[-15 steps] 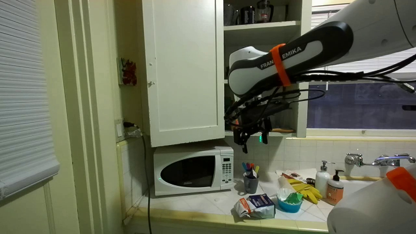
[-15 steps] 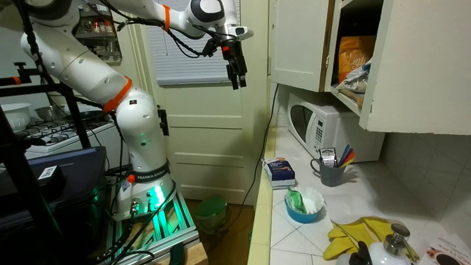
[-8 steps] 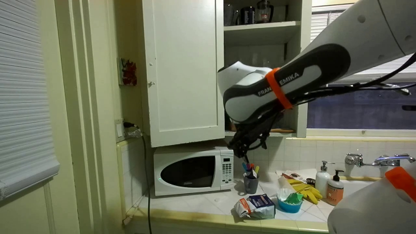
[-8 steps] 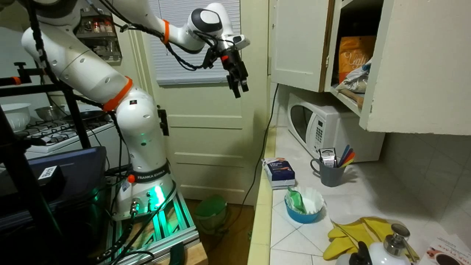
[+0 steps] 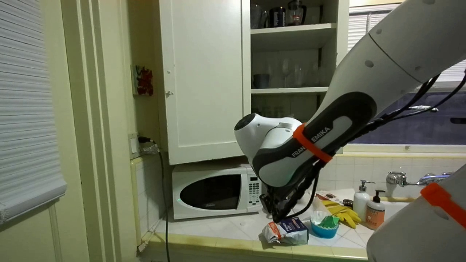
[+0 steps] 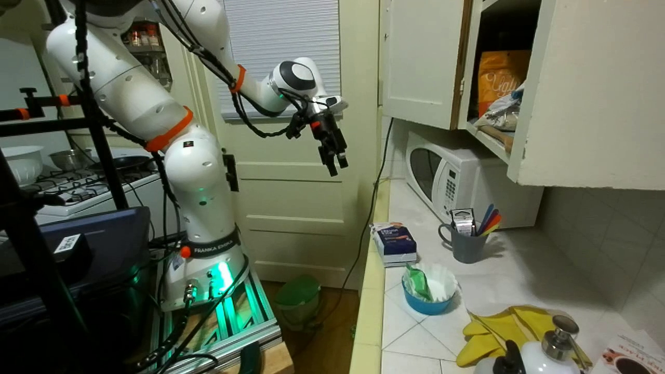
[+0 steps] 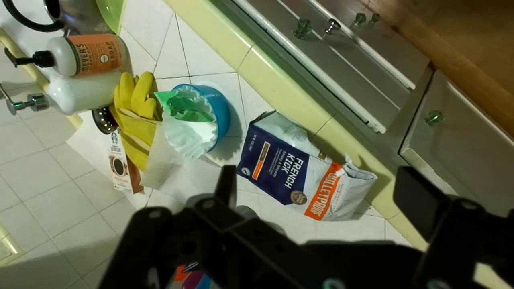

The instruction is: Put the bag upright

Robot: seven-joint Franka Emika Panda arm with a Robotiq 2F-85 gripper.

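The bag is a white pouch with a dark blue panel and an orange band. It lies flat on the counter near the front edge in both exterior views. In the wrist view the bag shows its printed face up, with its crumpled top end toward the right. My gripper is open and empty, in the air above counter height and apart from the bag. In the wrist view the bag appears between and beyond the spread fingers of the gripper. In an exterior view the wrist hides part of the gripper.
A blue bowl with paper liners and a green wrapper stands close beside the bag. A grey mug with pens and a microwave stand behind. Yellow gloves and soap bottles lie farther along. A cabinet door hangs open above.
The arm has come down steadily, lowering my gripper from cabinet height toward the counter. The bag and the other objects have not moved.
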